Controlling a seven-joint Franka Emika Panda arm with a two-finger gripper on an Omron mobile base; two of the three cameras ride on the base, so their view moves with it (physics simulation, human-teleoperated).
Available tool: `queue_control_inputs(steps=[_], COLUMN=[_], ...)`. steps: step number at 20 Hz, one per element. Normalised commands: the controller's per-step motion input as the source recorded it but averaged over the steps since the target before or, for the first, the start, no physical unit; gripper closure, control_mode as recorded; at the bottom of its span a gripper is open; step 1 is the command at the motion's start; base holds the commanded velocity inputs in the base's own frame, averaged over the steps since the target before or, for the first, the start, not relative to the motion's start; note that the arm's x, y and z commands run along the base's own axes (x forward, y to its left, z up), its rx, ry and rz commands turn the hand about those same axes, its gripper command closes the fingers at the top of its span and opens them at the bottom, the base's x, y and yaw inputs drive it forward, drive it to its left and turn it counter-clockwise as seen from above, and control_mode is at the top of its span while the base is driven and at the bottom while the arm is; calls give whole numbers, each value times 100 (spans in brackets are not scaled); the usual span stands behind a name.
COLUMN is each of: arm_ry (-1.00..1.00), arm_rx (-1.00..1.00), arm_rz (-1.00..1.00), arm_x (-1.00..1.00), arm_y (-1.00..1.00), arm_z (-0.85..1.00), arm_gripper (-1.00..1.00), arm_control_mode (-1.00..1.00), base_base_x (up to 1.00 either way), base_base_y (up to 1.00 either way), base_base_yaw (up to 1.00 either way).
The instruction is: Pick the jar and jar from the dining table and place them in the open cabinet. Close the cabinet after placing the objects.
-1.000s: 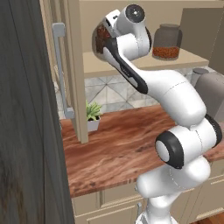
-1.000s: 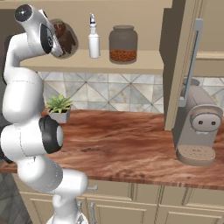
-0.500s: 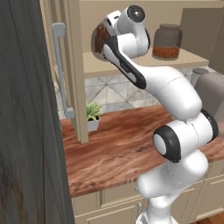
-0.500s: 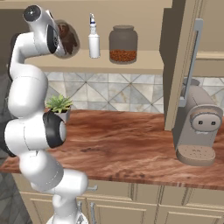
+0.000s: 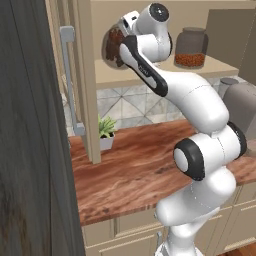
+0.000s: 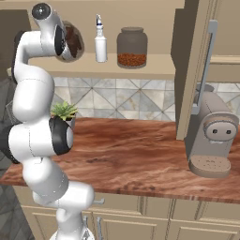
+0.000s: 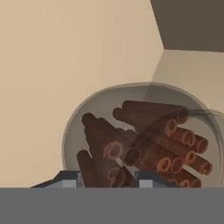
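Upper left, right base view: tool (image 7: 108, 178) pinches clear glass jar of brown sticks (image 6: 72, 41) | shelf centre: clear jar of reddish-brown grains (image 6: 131, 47) | hand view: curled stick ends.

The white arm rises from the lower right of the left base view, bends at its dark elbow mid-frame and reaches to the upper middle. There the gripper (image 7: 107, 177) is clamped on the jar of brown sticks (image 7: 144, 135), tilted sideways
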Motion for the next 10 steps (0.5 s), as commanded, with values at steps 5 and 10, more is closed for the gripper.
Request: queue_control_inputs(steps=[5,10], arm_ry=[-10,-13], arm_rx=[-5,-10], arm_rz=[5,4], arm_x=[0,-5], arm_y=[25,17], arm_z=[0,11], arm_gripper=[-100,-100], arm_control_mode=[-100,-100], base_base_x=[0,0], base_base_y=[0,0], base_base_yaw=[0,0])
